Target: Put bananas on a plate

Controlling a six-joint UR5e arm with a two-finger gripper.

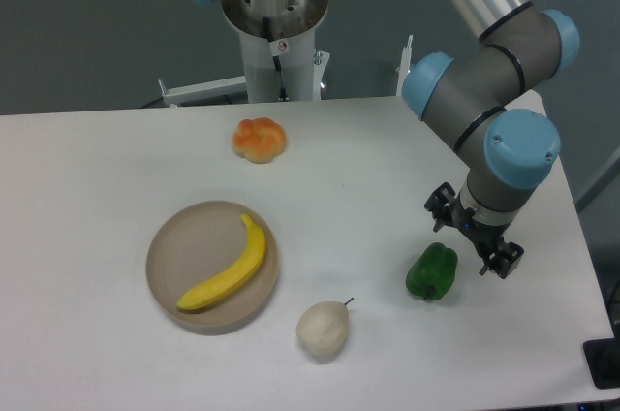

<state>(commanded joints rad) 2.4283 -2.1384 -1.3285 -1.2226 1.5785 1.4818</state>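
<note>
Banana: smooth, curved, yellow, lying across round matte beige plate, well left of pincer. Pincer fingers apart, empty, above white tabletop.

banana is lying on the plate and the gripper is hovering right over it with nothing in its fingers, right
Not quite. The banana does lie on the plate, and the gripper holds nothing, but it is not over the banana. The camera view shows it far off to the right side of the table, beside the green pepper.
</note>
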